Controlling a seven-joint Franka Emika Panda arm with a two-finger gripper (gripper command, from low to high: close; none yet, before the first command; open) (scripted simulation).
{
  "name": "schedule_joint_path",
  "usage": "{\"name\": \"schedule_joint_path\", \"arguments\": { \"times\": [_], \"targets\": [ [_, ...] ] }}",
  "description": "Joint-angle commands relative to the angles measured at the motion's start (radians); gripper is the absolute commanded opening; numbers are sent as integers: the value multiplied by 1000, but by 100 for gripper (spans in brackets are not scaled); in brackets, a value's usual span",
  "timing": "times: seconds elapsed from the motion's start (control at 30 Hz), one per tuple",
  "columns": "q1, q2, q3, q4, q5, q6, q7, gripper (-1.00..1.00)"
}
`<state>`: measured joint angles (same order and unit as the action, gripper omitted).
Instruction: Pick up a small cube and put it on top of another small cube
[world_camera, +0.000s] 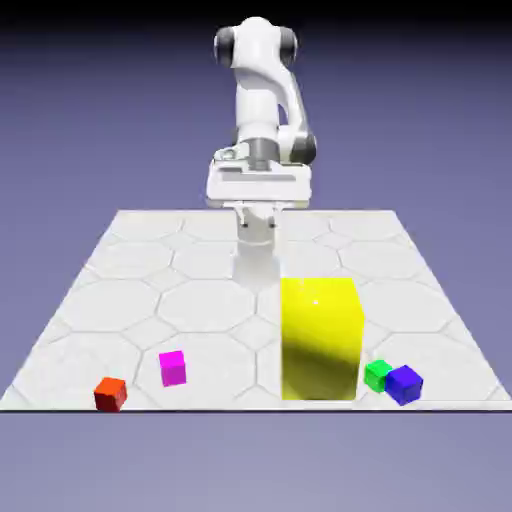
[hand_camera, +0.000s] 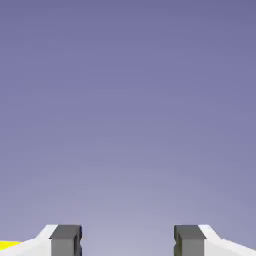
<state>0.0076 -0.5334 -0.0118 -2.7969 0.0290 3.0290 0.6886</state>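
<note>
4 small cubes lie around 1 yellow block (world_camera: 321, 340).

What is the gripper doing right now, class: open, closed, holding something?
Gripper: open, finger tips wide apart, nothing between them.

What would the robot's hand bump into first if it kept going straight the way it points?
Probably nothing: the hand faces only backdrop, though depth beyond is hard to judge.
</note>
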Motion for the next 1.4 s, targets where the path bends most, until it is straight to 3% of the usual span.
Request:
{"name": "schedule_joint_path", "arguments": {
  "times": [0.0, 0.83, 1.07, 1.1, 1.37],
  "targets": [
    [-4, 30, -10, 11, 24, -7, -44, 0],
    [-94, 781, -252, 279, 619, -171, -1120, 0],
    [-255, 998, -42, 382, 846, -48, -1320, 0],
    [-255, 998, -42, 382, 846, -48, -1320, -100],
    [-94, 781, -252, 279, 620, -171, -1120, -100]
  ]
}}
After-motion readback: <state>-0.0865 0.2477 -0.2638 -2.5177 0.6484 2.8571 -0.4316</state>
